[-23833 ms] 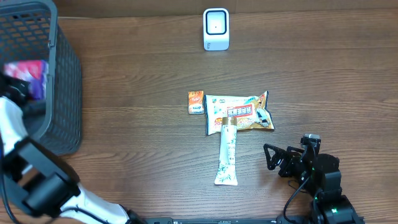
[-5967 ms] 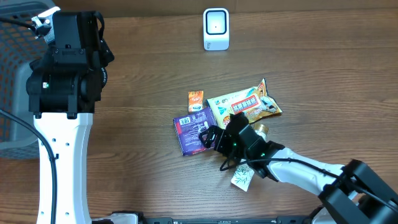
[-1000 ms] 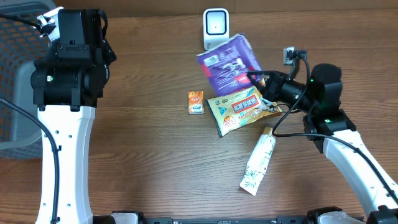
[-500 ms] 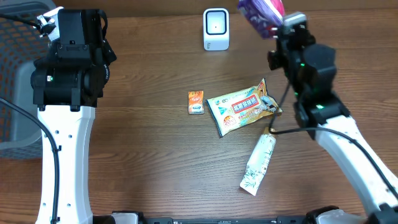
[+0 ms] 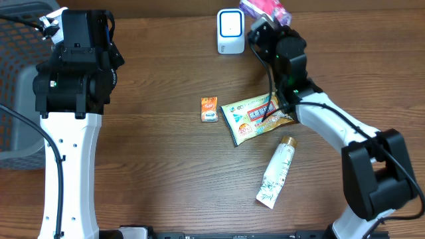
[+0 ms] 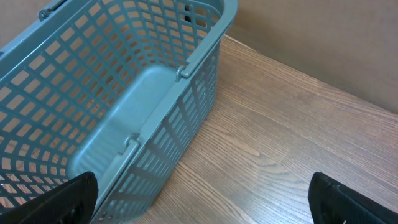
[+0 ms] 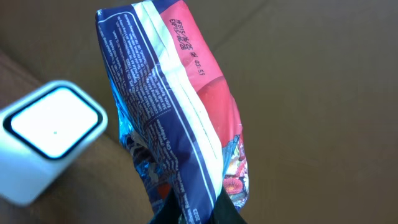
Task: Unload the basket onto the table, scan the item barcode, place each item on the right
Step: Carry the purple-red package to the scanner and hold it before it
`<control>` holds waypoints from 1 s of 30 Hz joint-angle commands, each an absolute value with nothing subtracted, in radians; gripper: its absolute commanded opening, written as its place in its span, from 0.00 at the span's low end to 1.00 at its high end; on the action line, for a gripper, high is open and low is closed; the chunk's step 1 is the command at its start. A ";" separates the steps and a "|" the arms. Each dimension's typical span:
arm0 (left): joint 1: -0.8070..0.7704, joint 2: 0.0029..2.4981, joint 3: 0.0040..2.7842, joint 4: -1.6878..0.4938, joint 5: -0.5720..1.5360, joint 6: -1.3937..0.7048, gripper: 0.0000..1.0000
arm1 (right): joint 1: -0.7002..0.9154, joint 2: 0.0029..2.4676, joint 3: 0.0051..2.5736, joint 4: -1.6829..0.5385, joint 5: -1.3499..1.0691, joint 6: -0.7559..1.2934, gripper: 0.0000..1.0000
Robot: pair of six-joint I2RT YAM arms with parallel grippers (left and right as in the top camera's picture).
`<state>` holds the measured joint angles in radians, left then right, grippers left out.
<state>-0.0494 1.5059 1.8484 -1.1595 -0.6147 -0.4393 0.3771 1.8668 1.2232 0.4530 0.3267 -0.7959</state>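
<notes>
My right gripper [image 5: 268, 25] is shut on the lower end of a purple and pink snack packet [image 5: 265, 8], holding it up at the table's far edge, just right of the white scanner [image 5: 230, 31]. In the right wrist view the packet [image 7: 177, 106] stands upright out of my fingertips [image 7: 198, 210], its back seam and small print facing the camera, with the scanner [image 7: 51, 134] at lower left. No barcode shows on the packet. My left gripper [image 6: 205, 205] hangs open over the table beside the basket, nothing between its fingers [image 6: 73, 199].
A grey mesh basket [image 6: 112, 106] stands at the far left. Mid-table lie a small orange packet [image 5: 210, 109], a green and white snack bag [image 5: 257, 116] and a white tube [image 5: 275, 174]. The left arm [image 5: 74, 73] towers over the left side.
The right gripper has carried the purple packet from over the snack bag up to the far edge, then swung it left toward the scanner. The left arm has risen out of the basket and its gripper has opened.
</notes>
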 commanded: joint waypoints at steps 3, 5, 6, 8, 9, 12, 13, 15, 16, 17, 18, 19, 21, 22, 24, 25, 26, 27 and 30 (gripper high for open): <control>-0.044 1.511 1.859 -1.159 -0.628 -0.446 1.00 | 0.398 1.939 1.319 0.470 0.308 -0.831 0.04; -0.044 1.511 1.859 -1.159 -0.628 -0.446 1.00 | 0.400 1.969 1.320 0.472 0.274 -0.889 0.04; -0.044 1.511 1.859 -1.159 -0.628 -0.446 1.00 | 0.403 1.990 1.320 0.486 0.263 -0.922 0.04; -0.044 1.511 1.859 -1.159 -0.628 -0.446 1.00 | 0.410 2.027 1.320 0.533 0.267 -0.980 0.04; -0.044 1.511 1.859 -1.159 -0.628 -0.446 1.00 | 0.414 2.046 1.320 0.563 0.270 -1.012 0.04; -0.044 1.511 1.859 -1.159 -0.628 -0.446 1.00 | 0.424 2.094 1.320 0.650 0.270 -1.104 0.04; -0.044 1.511 1.859 -1.159 -0.628 -0.446 1.00 | 0.425 2.109 1.320 0.680 0.268 -1.130 0.04; -0.044 1.511 1.859 -1.159 -0.628 -0.446 1.00 | 0.425 2.130 1.323 0.738 0.268 -1.161 0.04; -0.044 1.511 1.859 -1.159 -0.628 -0.446 1.00 | 0.425 2.140 1.326 0.764 0.268 -1.174 0.04; -0.044 1.511 1.859 -1.159 -0.628 -0.446 1.00 | 0.425 2.146 1.329 0.776 0.266 -1.188 0.04; -0.044 1.511 1.859 -1.159 -0.628 -0.445 1.00 | 0.426 2.151 1.332 0.781 0.266 -1.192 0.04; -0.044 1.511 1.859 -1.159 -0.628 -0.446 1.00 | 0.426 2.151 1.332 0.778 0.263 -1.203 0.04; -0.044 1.511 1.859 -1.159 -0.628 -0.446 1.00 | 0.427 2.154 1.332 0.759 0.245 -1.209 0.04; -0.044 1.511 1.859 -1.159 -0.628 -0.446 1.00 | 0.427 2.154 1.332 0.752 0.233 -1.209 0.04; -0.044 1.511 1.859 -1.159 -0.628 -0.446 1.00 | 0.427 2.156 1.332 0.752 0.220 -1.210 0.04; -0.044 1.511 1.859 -1.159 -0.628 -0.446 1.00 | 0.427 2.156 1.332 0.752 0.209 -1.209 0.04; -0.044 1.511 1.859 -1.159 -0.628 -0.446 1.00 | 0.427 2.156 1.332 0.752 0.196 -1.209 0.04; -0.044 1.511 1.859 -1.159 -0.628 -0.446 1.00 | 0.427 2.156 1.332 0.752 0.182 -1.209 0.04; -0.044 1.511 1.859 -1.159 -0.628 -0.446 1.00 | 0.427 2.159 1.332 0.753 0.148 -1.209 0.04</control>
<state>-0.0498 1.5059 1.8484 -1.1595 -0.6147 -0.4393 0.4236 2.1517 1.2961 0.7403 0.1978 -1.2045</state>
